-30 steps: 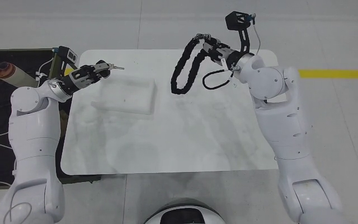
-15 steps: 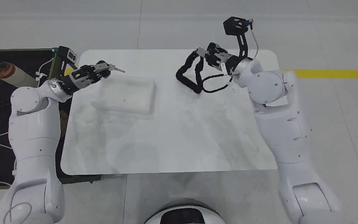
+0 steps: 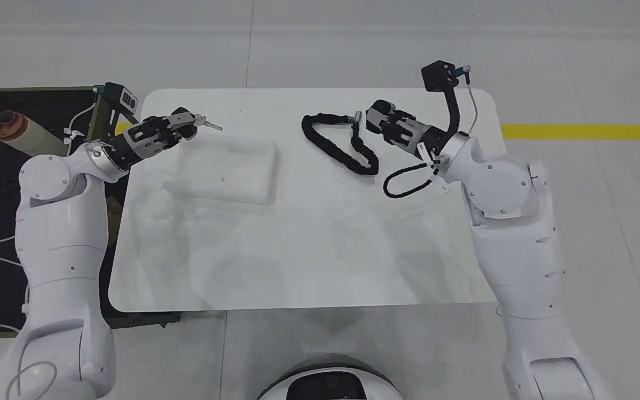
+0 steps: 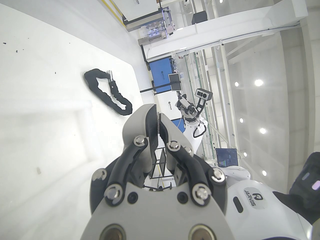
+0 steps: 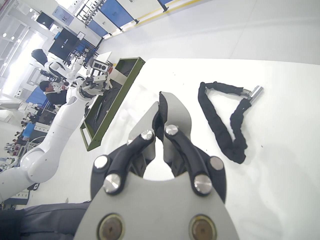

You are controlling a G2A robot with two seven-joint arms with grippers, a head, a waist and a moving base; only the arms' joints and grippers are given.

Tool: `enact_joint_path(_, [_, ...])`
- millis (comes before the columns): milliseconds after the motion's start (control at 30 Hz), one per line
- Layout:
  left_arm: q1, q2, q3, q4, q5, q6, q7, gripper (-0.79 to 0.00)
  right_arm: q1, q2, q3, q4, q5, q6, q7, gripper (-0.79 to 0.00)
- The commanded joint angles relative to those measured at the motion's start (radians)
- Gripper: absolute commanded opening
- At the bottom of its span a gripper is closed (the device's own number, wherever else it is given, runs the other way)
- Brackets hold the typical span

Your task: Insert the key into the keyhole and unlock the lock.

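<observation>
surface: white top (image 3: 320, 250) with rounded corners, carrying the block and the lock
tray: green-walled tray (image 5: 112, 101) with a dark inside, standing just off the left edge of the surface
block: flat white foam block (image 3: 225, 170) lying on the far left part of the surface
lock: chain lock (image 3: 335, 146) in a black fabric sleeve, lying in a loose loop on the far part of the surface, right of the middle; its bare metal end points right, toward the right gripper; it also shows in the left wrist view (image 4: 98, 92) and in the right wrist view (image 5: 212, 121), flat on the surface and apart from the fingers
right gripper: right gripper (image 3: 368, 113) sits just right of the lock's metal end; fingers pressed together on nothing (image 5: 161, 103)
left gripper: left gripper (image 3: 192, 120) hangs over the far left corner of the surface, beside the block's far left corner, well apart from the lock; fingers pinch the key (image 4: 158, 116)
key: small metal key (image 3: 208, 123) sticks out of the left gripper, tip pointing right; a thin metal edge shows between the pads (image 4: 158, 123)
</observation>
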Motion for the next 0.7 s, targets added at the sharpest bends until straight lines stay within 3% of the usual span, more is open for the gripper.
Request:
enact_joint_path(0, [0.000,0.000,0.000,0.000,0.000,0.000,0.000,-0.785,0.000,0.000,0.001,-0.001,-0.001,-0.001,-0.002,0.000])
enact_joint_path(467, [0.000,0.000,0.000,0.000,0.000,0.000,0.000,-0.785,0.000,0.000,0.001,-0.001,-0.001,-0.001,-0.002,0.000])
enact_joint_path(533, [0.000,0.000,0.000,0.000,0.000,0.000,0.000,-0.785,-0.099,-0.004,-0.002,-0.063,0.159,0.019,0.040,0.000])
enact_joint_path(667, [0.000,0.000,0.000,0.000,0.000,0.000,0.000,-0.785,-0.003,-0.013,-0.111,-0.009,-0.069,0.102,0.019,0.000])
